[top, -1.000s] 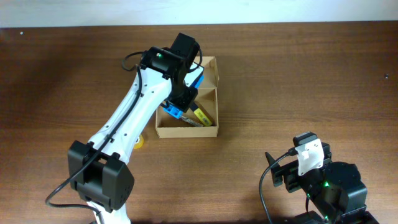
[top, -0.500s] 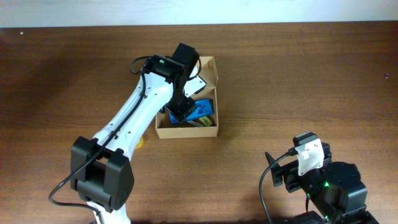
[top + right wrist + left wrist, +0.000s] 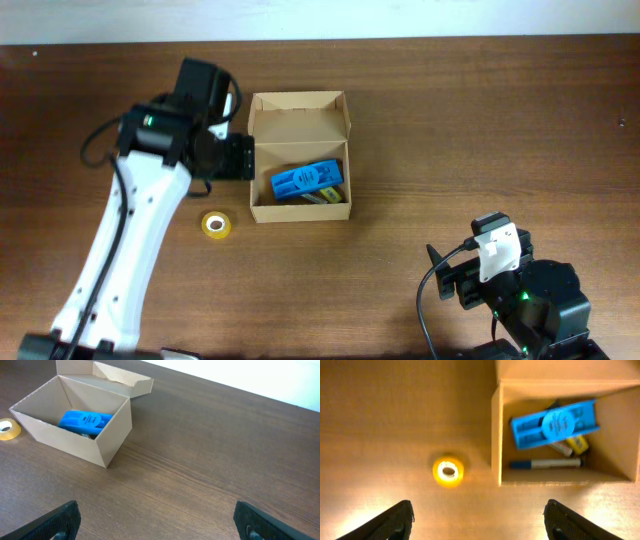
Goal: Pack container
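Starting nearest the base: noted right gripper (image 3: pixel 160 525) at the near right of the table (image 3: pixel 450 120), well apart from everything else, jaws spread wide with nothing held between them. Farther in and to the left, logged a yellow tape roll (image 3: pixel 215 224) lying flat on the wood, just off the near left corner of the box (image 3: pixel 300 212), not touching it. Found the box left of centre, upright on the table, top open, lid (image 3: pixel 298 116) hinged on the far wall and laid back away from the base. Inside, recorded a blue item (image 3: pixel 307 180) lying aslant on top of the contents, a marker (image 3: pixel 545 464) with a blue cap along the near wall, and a yellow item (image 3: pixel 576 444) partly hidden under the blue item's right end. Could not tell what else lies beneath. Placed left gripper (image 3: pixel 479 519) just beside the box's left wall, outside it, above the table, jaws wide apart and gripping nothing. From its wrist view, caught tape roll and box side by side on the wood. Beyond the lid, more wood, then a pale strip (image 3: pixel 400 20) along the far edge.
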Robot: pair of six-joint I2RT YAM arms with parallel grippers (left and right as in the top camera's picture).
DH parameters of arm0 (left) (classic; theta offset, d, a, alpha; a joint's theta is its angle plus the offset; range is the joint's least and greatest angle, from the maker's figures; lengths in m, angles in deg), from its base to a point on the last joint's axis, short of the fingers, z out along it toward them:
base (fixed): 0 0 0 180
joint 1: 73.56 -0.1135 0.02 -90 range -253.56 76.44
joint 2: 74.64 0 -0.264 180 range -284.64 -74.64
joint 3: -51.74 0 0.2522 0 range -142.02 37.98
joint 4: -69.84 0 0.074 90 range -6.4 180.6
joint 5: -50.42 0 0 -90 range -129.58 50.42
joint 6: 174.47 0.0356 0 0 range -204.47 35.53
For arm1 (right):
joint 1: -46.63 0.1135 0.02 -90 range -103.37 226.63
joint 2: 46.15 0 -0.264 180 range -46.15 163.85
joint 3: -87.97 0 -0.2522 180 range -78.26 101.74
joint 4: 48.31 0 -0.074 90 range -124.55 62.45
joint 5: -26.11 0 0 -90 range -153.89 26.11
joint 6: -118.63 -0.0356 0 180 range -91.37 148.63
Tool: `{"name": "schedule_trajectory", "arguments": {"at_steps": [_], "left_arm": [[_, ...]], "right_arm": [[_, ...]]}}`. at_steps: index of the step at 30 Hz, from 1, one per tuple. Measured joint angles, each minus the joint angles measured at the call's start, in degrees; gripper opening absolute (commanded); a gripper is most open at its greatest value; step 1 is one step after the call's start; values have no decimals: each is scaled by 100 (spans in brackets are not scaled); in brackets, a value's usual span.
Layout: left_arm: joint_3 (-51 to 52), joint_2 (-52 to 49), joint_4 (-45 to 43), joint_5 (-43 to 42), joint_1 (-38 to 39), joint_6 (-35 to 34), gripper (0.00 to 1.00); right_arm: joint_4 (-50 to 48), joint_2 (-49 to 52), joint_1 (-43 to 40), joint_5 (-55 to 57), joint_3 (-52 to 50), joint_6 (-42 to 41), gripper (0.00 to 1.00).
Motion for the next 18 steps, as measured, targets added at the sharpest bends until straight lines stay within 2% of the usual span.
{"name": "schedule_trajectory", "arguments": {"at_steps": [6,10,14,18], "left_arm": [[2098,531,-1298,13,15,-1139,82],[3040,546,-1965,11,15,-1982,82],[3298,608,-2245,7,15,-2562,80],[3320,608,-2308,109,20,-3193,74]], "right_arm": [[0,2,0,2,-11,2,99],[2,0,0,2,-11,0,99],[4,0,0,2,-11,0,99],[2,0,0,2,-11,0,99]]}}
